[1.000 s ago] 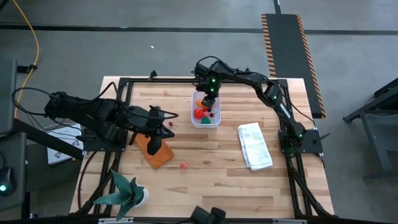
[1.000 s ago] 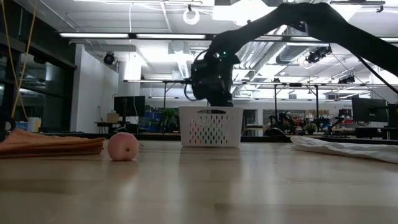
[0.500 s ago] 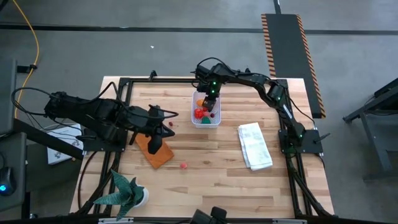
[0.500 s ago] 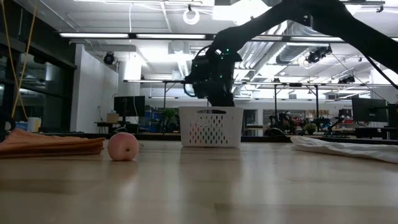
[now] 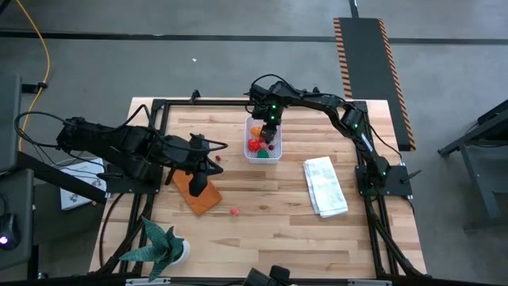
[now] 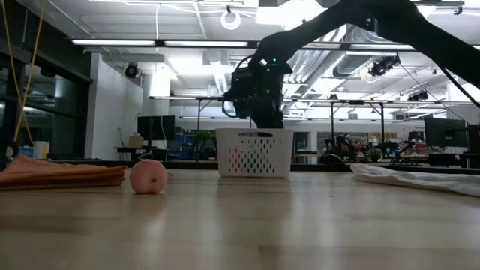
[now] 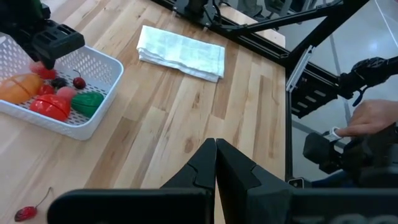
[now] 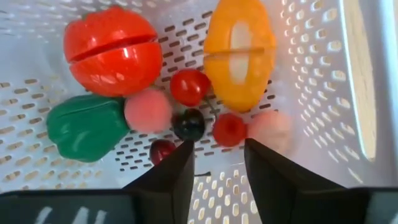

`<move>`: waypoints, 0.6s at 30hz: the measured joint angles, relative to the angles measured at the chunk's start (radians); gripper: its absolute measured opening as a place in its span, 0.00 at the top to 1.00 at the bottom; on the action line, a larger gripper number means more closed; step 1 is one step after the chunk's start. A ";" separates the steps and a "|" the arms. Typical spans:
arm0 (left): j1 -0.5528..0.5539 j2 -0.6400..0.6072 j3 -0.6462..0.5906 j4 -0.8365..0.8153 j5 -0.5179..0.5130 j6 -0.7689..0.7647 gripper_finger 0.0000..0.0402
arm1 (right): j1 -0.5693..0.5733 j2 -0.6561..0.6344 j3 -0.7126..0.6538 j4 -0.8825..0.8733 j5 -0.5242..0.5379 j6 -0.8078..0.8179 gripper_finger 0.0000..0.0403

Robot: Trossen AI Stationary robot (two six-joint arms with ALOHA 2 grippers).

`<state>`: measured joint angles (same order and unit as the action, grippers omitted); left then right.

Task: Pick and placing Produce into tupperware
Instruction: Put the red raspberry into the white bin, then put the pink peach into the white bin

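The tupperware [image 5: 262, 143] is a white perforated tub at the table's far middle. It holds a red tomato [image 8: 112, 50], an orange piece [image 8: 239, 43], a green piece [image 8: 87, 127], pink balls and small red and dark berries. My right gripper [image 8: 217, 165] hangs open just above them, pointing down into the tub [image 6: 255, 154]. My left gripper [image 7: 216, 152] is shut and empty, raised over the orange-brown flat rectangle [image 5: 202, 195]. On the table lie a cherry [image 5: 216, 157] and a pink ball [image 6: 148, 177].
A folded white cloth [image 5: 325, 187] lies to the right of the tub. A green spiky plant [image 5: 159, 242] stands at the near left corner. Black frame rails [image 5: 159, 107] border the table. A person's hand [image 7: 373, 118] shows beyond the table's near side.
My right gripper has tipped slightly while staying over the tub. Nothing else has visibly moved.
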<state>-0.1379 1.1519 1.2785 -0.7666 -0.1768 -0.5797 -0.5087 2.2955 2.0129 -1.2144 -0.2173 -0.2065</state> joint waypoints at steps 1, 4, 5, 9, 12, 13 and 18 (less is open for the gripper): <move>0.000 0.000 0.000 0.000 0.000 0.000 1.00 | 0.000 0.000 0.000 -0.002 0.000 -0.001 0.66; 0.000 0.000 0.000 0.000 0.000 0.003 1.00 | 0.000 0.000 0.000 -0.007 -0.001 -0.003 0.63; 0.000 0.000 0.000 0.000 0.000 0.003 1.00 | 0.000 0.000 0.000 -0.008 -0.001 -0.004 0.62; 0.000 0.000 0.000 -0.015 0.015 0.050 1.00 | 0.002 -0.020 0.000 0.000 -0.002 -0.008 0.61; 0.000 0.005 0.000 -0.027 0.051 0.107 1.00 | 0.002 -0.078 0.000 0.030 0.009 -0.008 0.61; -0.001 0.009 0.000 -0.027 0.053 0.119 1.00 | 0.002 -0.100 0.000 0.041 0.020 -0.009 0.61; 0.000 0.043 -0.001 -0.039 0.052 0.155 0.95 | -0.007 -0.216 0.001 0.060 0.060 -0.009 0.61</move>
<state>-0.1382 1.1948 1.2774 -0.8053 -0.1245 -0.4248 -0.5158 2.0800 2.0136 -1.1549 -0.1573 -0.2156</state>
